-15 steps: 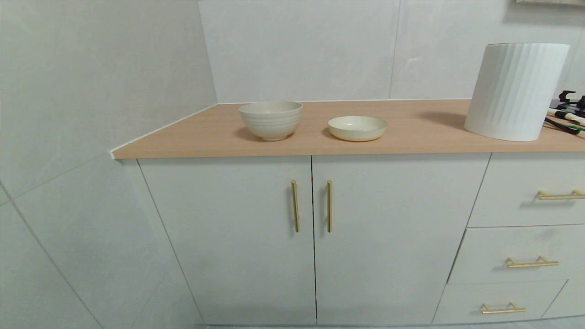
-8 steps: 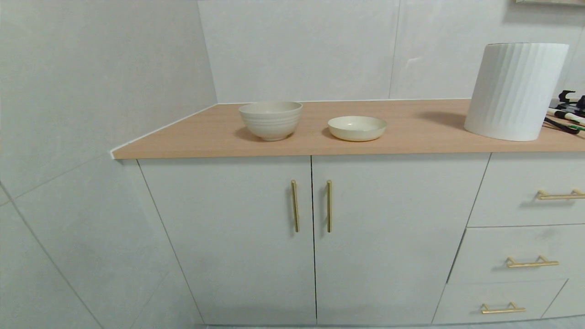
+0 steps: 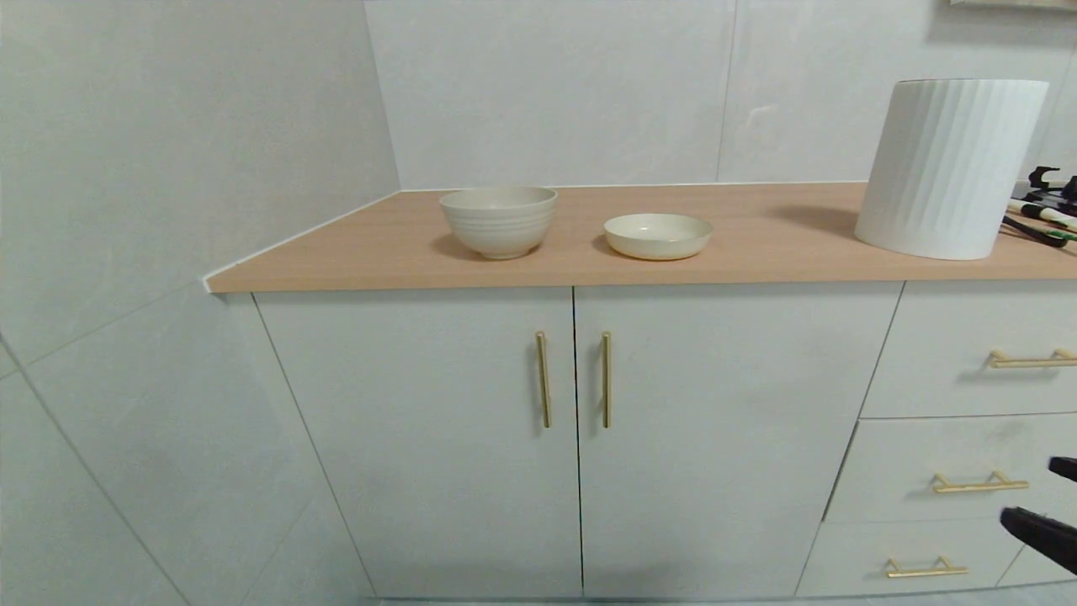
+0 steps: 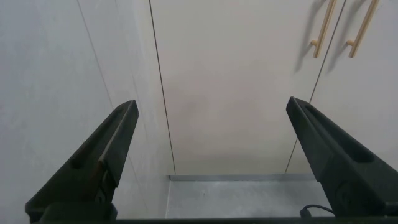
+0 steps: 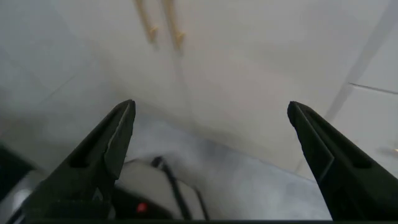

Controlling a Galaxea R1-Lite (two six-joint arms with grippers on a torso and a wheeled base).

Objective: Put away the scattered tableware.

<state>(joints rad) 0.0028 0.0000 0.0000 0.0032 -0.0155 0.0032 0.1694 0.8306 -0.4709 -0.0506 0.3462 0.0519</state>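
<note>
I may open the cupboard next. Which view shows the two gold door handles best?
Head view: both door handles show whole, upright, either side of the door seam. Each wrist view catches only part of them, cut off at the frame edge.

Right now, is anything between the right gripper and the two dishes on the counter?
Nothing visible does. The right gripper is low before the drawers; the bowl and the shallow dish sit on bare countertop, the white container well to their right.

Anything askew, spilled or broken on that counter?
Nothing stands out. The deep bowl and shallow dish sit upright and apart on the countertop; no spill or chips visible. The cabinet doors below are shut.
</note>
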